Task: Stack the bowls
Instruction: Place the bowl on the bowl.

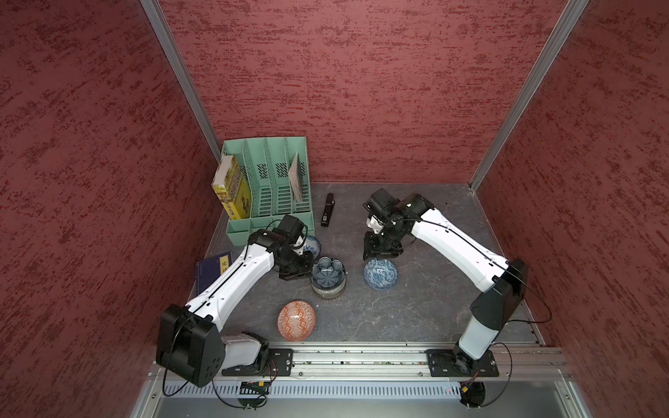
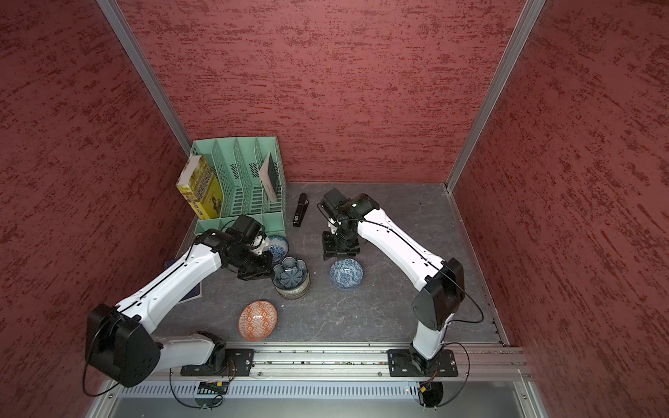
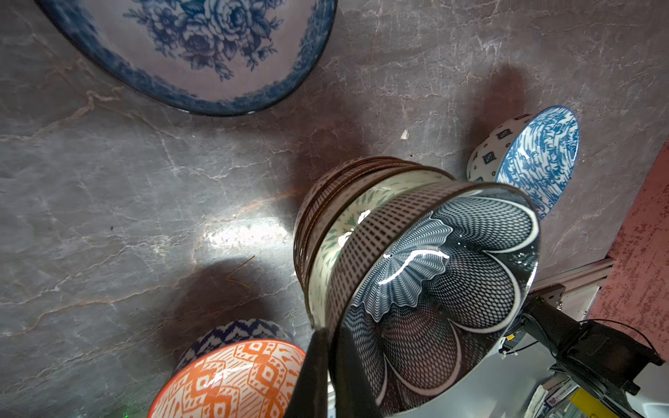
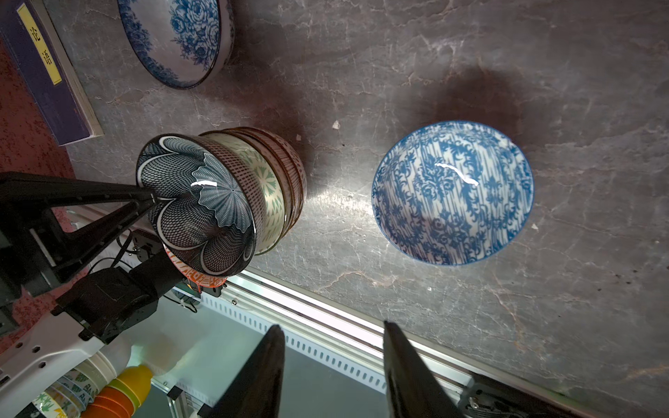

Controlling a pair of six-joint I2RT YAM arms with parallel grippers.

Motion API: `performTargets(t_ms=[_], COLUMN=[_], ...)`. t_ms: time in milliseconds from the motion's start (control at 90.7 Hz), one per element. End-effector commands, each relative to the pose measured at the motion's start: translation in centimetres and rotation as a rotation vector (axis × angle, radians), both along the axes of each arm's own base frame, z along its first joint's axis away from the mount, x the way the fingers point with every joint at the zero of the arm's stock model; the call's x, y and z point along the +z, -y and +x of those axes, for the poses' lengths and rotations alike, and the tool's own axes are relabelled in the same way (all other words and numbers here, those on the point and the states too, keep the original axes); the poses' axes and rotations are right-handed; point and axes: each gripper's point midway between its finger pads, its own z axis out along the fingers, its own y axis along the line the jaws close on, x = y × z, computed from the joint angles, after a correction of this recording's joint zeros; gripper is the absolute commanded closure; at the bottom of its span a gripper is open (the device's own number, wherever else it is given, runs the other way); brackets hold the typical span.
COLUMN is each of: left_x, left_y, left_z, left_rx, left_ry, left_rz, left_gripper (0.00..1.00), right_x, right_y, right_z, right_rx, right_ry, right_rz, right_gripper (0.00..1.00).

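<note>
Ceramic flower bowl (image 3: pixel 434 289) tops the stack (image 3: pixel 325 217), rim pinched by left gripper (image 3: pixel 329 336); tugging could topple it. Empty, the right gripper (image 4: pixel 332 325) gapes

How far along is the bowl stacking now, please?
Done: several bowls sit nested in a stack. In hand: left gripper pinches the rim of the dark-blue flower bowl on top; right gripper open near the blue-white bowl. Left: that, the floral bowl and orange bowl.
</note>
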Motion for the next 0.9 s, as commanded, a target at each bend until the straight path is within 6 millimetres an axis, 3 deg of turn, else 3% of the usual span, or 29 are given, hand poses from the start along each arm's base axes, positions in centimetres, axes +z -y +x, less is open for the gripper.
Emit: performTargets(t_ms=[0, 893], left_x=[0.6, -1.6], left_y=[0.9, 0.6], left_z=[0.8, 0.1], left_rx=[-0.001, 0.012], left_ry=[0.045, 0.014], left_rz=[-0.067, -0.047], left_gripper=[1.0, 1.0], right_x=[1.5, 0.7], right_y=[-0.4, -0.4], right_z=[0.1, 0.0], right_rx=[0.006, 0.012], right_ry=[0.039, 0.027], right_rz=[0.058, 0.052], right_gripper=[0.54, 0.58])
